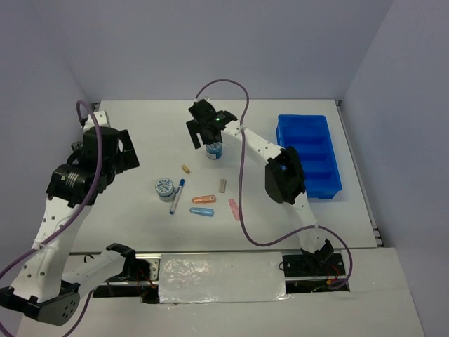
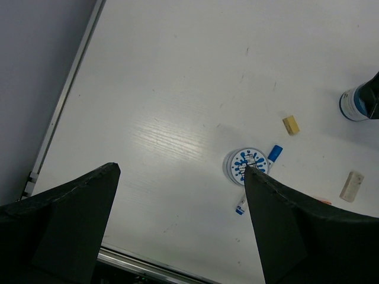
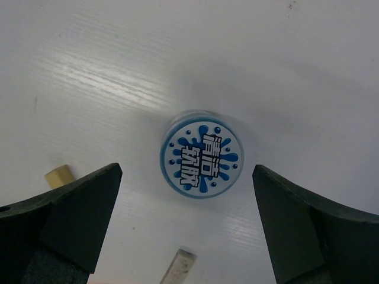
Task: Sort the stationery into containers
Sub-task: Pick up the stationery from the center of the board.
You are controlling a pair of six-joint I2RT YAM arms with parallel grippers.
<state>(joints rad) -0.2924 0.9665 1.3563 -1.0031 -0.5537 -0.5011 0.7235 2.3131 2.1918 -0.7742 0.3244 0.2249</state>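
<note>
One blue-white patterned jar (image 1: 215, 149) stands at the back middle of the table. My right gripper (image 1: 208, 135) hovers open just above it, and the jar (image 3: 202, 155) sits slightly ahead of the fingertip line of that gripper (image 3: 186, 171), untouched. A second jar (image 1: 165, 188) lies left of the white pen with blue cap (image 1: 177, 196). My left gripper (image 1: 125, 156) hangs open and empty to their left; its right finger (image 2: 278, 213) overlaps that jar (image 2: 240, 164) in view. Tan stub (image 1: 186, 168), grey stub (image 1: 223, 185) and orange (image 1: 203, 199), blue (image 1: 202, 211) and pink (image 1: 233, 209) capsules lie scattered. The blue tray (image 1: 309, 156) stands at the right.
The right arm's purple cable (image 1: 242, 161) loops over the table between the scattered items and the tray. Grey walls close in the back and both sides. A metal rail (image 2: 65, 94) runs along the table's left edge.
</note>
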